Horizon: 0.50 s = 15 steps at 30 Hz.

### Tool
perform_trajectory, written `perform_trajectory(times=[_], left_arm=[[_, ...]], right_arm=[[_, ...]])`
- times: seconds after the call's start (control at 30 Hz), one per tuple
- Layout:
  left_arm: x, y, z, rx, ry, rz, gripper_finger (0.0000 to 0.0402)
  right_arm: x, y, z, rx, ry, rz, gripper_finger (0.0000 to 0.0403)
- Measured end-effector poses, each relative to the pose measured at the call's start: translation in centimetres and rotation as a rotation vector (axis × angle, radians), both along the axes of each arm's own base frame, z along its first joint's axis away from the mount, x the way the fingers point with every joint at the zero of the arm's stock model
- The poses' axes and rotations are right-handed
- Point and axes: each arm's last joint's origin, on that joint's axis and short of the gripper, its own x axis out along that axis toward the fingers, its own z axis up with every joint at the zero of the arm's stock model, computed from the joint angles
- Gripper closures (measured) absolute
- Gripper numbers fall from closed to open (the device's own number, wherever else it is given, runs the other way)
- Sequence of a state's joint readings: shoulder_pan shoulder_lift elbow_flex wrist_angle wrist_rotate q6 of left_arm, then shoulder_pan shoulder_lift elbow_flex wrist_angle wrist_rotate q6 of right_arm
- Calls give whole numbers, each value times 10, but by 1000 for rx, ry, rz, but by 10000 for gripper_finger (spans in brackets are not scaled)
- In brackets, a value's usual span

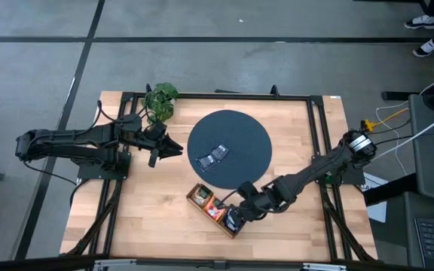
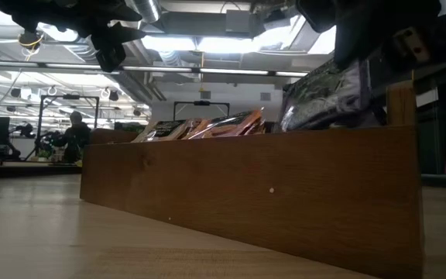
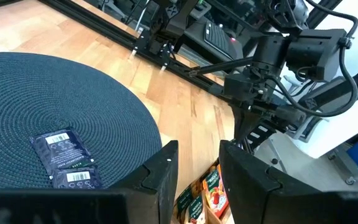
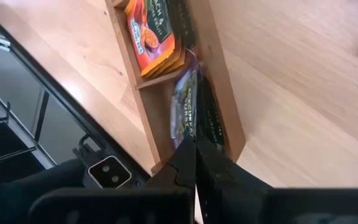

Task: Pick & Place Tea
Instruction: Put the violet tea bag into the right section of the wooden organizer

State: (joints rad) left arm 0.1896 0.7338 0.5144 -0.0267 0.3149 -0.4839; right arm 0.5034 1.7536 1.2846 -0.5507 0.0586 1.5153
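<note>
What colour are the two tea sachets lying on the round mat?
Dark blue, with white label patches; the sachets show best in the left wrist view.

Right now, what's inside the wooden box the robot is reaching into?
The wooden box holds tea sachets: orange ones in one compartment, blue ones in the end compartment under the shut right gripper. How many are stacked underneath is hidden.
</note>
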Motion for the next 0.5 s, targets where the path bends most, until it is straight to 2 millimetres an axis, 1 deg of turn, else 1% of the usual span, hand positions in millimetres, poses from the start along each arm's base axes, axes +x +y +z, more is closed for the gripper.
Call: perform_trajectory(times=[0.5], left_arm=[[0, 0, 0, 2, 0, 7, 288]], right_arm=[[-1, 0, -1, -21, 8, 53, 401]])
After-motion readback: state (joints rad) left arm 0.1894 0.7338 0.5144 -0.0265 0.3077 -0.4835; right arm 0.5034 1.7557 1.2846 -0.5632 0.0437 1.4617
